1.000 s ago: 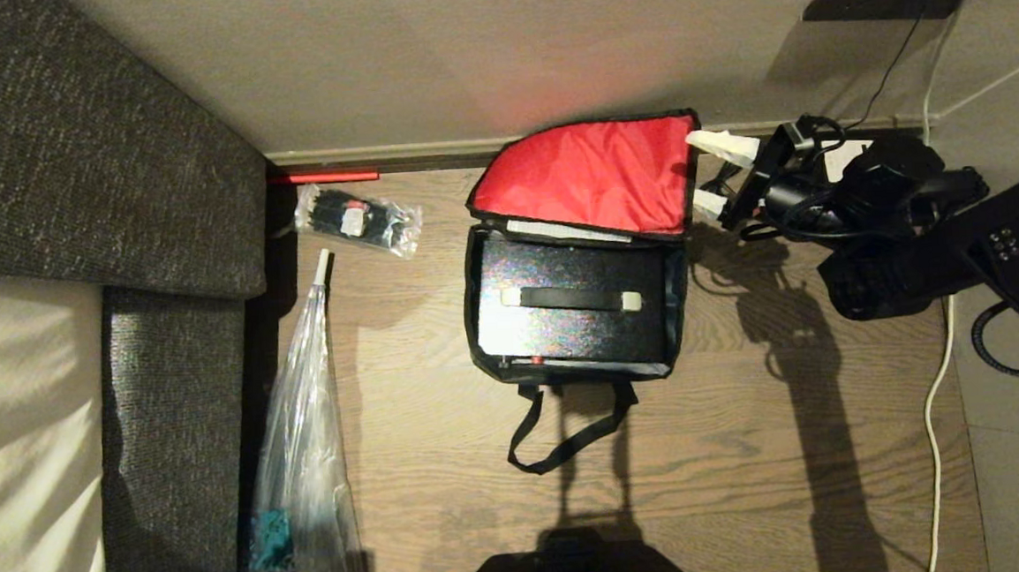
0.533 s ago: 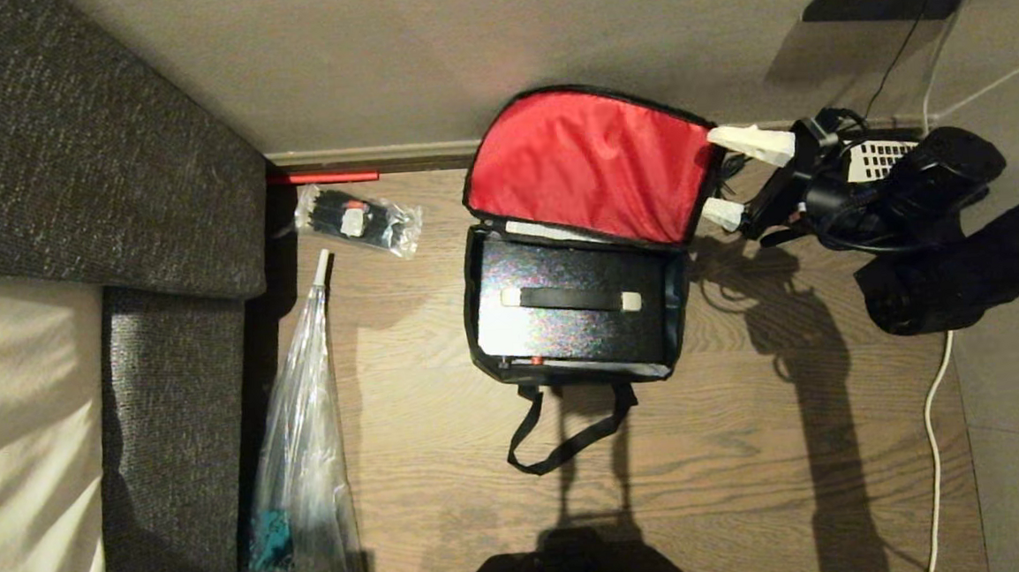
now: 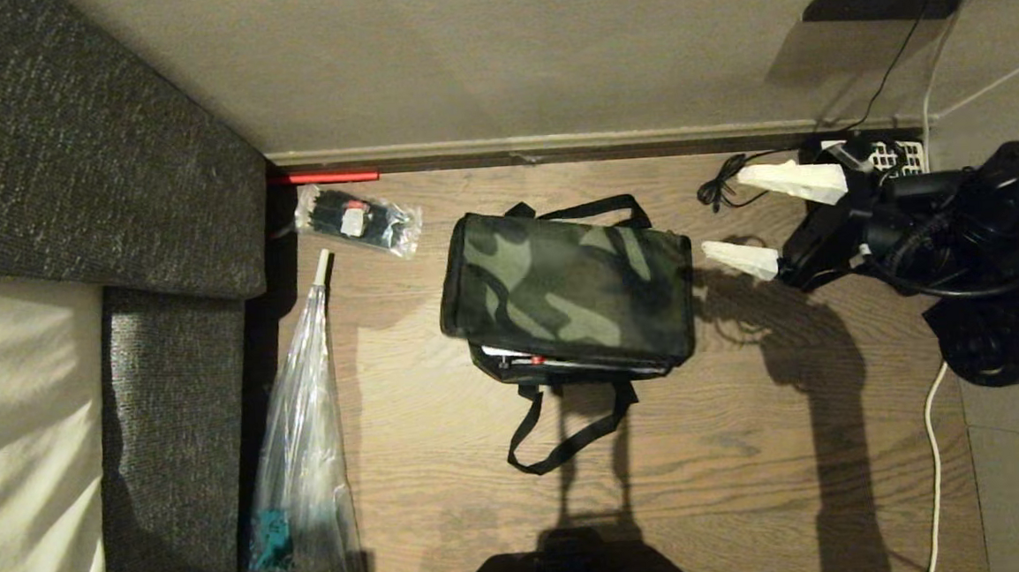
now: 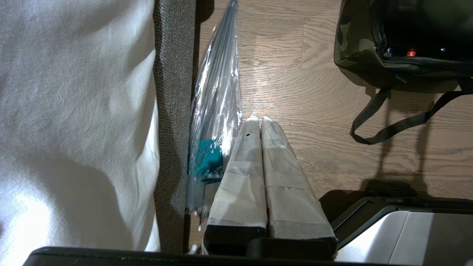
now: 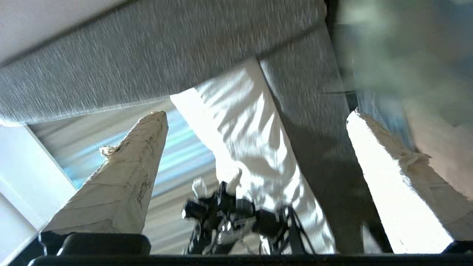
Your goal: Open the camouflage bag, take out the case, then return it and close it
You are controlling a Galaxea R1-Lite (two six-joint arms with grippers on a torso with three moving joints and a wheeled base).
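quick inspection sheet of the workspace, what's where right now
surface: brown wood-plank floor, bag standing on it.
job's things: boxy green-black camouflage bag, lid down, front edge gaping; black strap handle trailing on floor; case barely visible in the gap.
clutter: long clear plastic sleeve; small clear packet of black parts; red strip at skirting.
grippers: right gripper open beside bag, touching nothing; left gripper shut, parked near sleeve.
cables: white cable; thin black cord.
surroundings: grey fabric sofa, beige wall.
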